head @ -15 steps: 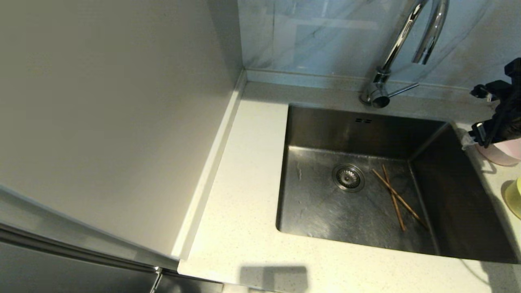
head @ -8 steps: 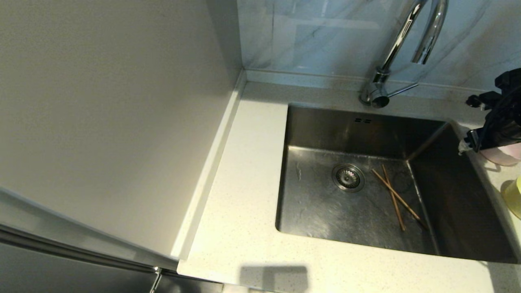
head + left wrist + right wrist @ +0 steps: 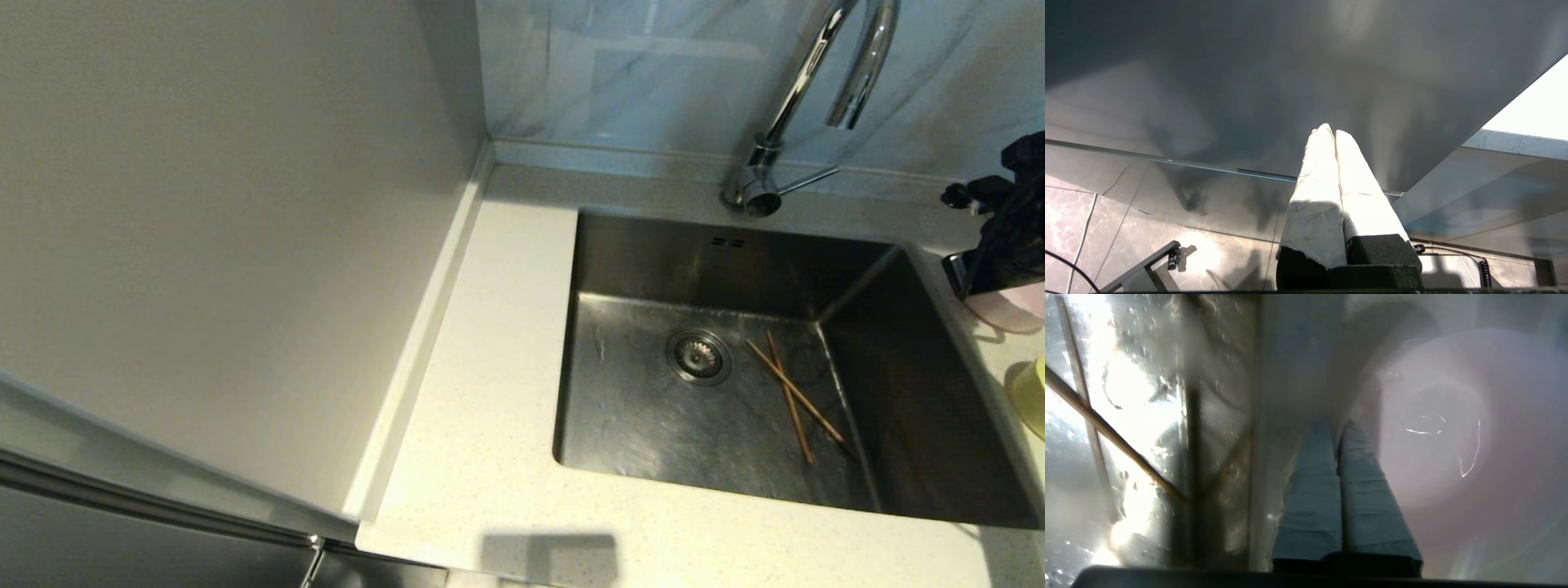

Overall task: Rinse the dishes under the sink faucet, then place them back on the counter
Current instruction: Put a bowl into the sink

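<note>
My right gripper [image 3: 1337, 428] hung with jaws pressed together, empty, just beside the pink bowl [image 3: 1453, 437] on the counter [image 3: 490, 457]. The chopsticks [image 3: 796, 400] lay in the sink [image 3: 653, 425], well off; they and the yellow bowl [image 3: 1033, 396] seemingly remained. The left gripper [image 3: 1334, 136] stayed parked, closed.

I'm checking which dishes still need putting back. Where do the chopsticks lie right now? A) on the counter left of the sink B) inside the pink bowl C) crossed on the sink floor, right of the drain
C: the chopsticks lie crossed on the sink floor, just right of the drain strainer.
</note>
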You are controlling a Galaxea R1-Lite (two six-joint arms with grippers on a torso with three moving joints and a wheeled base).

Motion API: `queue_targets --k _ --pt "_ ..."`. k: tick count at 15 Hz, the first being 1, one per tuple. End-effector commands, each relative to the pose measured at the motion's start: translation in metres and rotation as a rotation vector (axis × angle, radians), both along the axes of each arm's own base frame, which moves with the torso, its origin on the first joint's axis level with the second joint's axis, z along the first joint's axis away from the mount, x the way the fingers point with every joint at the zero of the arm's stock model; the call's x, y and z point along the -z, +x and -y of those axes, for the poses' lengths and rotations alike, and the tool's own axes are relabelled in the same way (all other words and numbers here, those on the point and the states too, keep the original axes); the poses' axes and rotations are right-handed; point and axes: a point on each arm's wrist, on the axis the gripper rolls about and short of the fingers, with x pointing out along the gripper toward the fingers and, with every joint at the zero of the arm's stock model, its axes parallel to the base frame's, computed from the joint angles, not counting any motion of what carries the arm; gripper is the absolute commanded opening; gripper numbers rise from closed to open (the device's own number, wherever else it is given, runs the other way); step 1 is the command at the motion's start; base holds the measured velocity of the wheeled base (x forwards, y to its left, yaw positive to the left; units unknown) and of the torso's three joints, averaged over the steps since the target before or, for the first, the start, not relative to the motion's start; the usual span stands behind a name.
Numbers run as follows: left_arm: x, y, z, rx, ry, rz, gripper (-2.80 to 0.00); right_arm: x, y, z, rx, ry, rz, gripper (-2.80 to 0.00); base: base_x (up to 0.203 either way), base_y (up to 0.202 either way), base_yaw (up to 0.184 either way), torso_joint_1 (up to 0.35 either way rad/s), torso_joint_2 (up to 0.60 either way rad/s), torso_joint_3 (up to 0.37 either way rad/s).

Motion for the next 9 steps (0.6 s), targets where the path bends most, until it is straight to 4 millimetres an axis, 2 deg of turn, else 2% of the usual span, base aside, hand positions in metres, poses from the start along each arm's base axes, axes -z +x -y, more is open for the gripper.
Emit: queue_targets --k 1,5,7,9 --pt "0.0 0.0 0.0 -0.001 0.0 0.004 -2.8 -0.009 -0.005 -0.003 -0.005 -0.012 0.013 -2.8 0.0 0.0 0.0 0.0 0.0 0.0" --pt "0.0 0.0 0.0 -0.001 0.0 0.004 -2.8 -0.014 -0.006 -0.01 -0.023 -0.015 0.024 -2.8 0.0 0.0 0.0 0.0 0.0 0.0" --pt "0.0 0.0 0.0 -0.001 0.0 0.004 -2.8 -0.023 -0.007 -0.027 -0.066 -0.017 0.046 -2.8 0.0 0.0 0.0 0.0 0.0 0.0" --pt "0.0 0.0 0.0 -0.001 0.0 0.004 -2.8 -0.033 -0.01 -0.052 -0.127 -0.02 0.066 -2.8 0.0 0.0 0.0 0.0 0.0 0.0"
